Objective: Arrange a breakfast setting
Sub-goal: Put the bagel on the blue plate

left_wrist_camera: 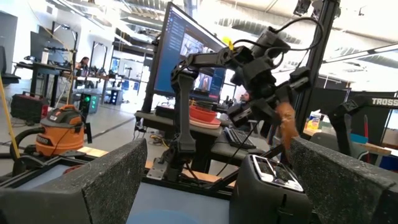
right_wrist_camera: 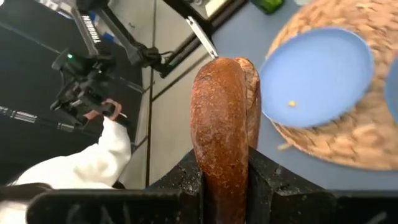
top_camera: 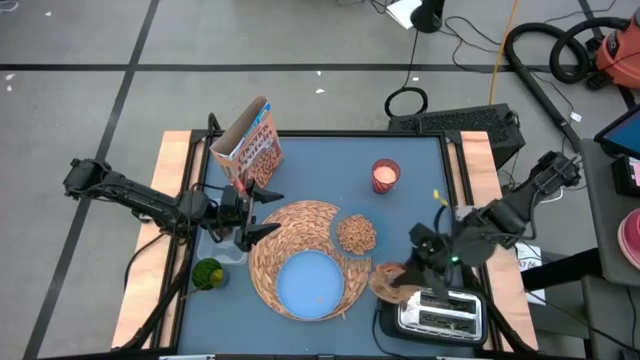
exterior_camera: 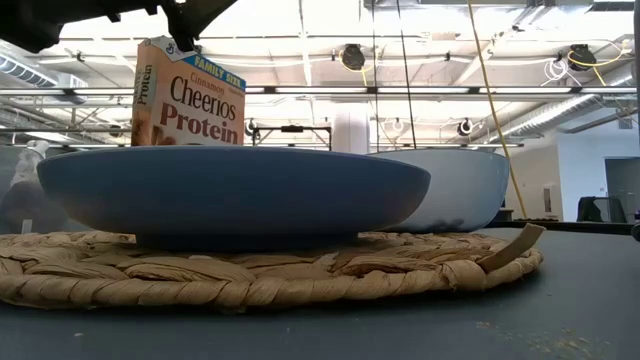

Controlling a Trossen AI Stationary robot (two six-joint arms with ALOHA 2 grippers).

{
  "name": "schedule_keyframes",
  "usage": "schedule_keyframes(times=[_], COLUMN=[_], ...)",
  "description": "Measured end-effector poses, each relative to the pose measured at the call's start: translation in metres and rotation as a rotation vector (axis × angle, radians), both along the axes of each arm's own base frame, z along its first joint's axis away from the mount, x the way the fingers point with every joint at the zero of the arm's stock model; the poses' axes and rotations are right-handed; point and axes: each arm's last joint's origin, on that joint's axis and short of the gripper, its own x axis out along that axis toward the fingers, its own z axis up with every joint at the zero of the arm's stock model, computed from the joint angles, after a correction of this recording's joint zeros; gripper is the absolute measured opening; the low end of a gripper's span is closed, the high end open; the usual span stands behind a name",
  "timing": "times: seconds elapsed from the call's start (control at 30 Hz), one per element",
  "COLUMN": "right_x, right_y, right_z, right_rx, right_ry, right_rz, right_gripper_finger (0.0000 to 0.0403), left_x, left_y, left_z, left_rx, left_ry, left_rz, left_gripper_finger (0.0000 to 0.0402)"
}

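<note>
Already the setting is taking shape: the round woven placemat lies near the front middle of the desk, the light-blue plate sits on its front half, and the small clear bowl, filled with cereal, rests on the mat's right edge, touching or just beside the plate. Behind them, toward the back left, the cereal box stands upright, and a small dark-red item waits alone toward the back right. Now the action is on the right, where the right tool has its fingers clamped on the brown bread, gripping it on edge just beside the toaster at the front right corner; the wrist view shows the plate and mat below and off to the side. Over on the left, the left tool hovers with its fingers spread wide and nothing between them, at the mat's left edge near the box. No spoon is visible. Judging by this, mat, plate and bowl look done; the bread is not yet on the plate, and the spoon and red item likely remain to place.
</note>
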Motion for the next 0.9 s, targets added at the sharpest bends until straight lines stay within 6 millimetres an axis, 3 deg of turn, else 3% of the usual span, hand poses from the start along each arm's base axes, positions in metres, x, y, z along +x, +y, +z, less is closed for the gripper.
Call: schedule_keyframes(times=[0.37, 0.9], right_x=[0.064, 0.167], right_y=[-0.002, -0.014], right_z=[-0.019, -0.094], right_rx=[0.008, 0.083], right_ry=[-0.064, -0.097], right_rz=[0.054, 0.201], right_gripper_finger=[0.0059, 0.0059], left_x=[0.0, 0.0], left_y=[0.0, 0.0], left_z=[0.0, 0.0], left_rx=[0.0, 0.0], left_ry=[0.0, 0.0], left_rz=[0.0, 0.0], left_gripper_finger=[0.0394, 0.0395])
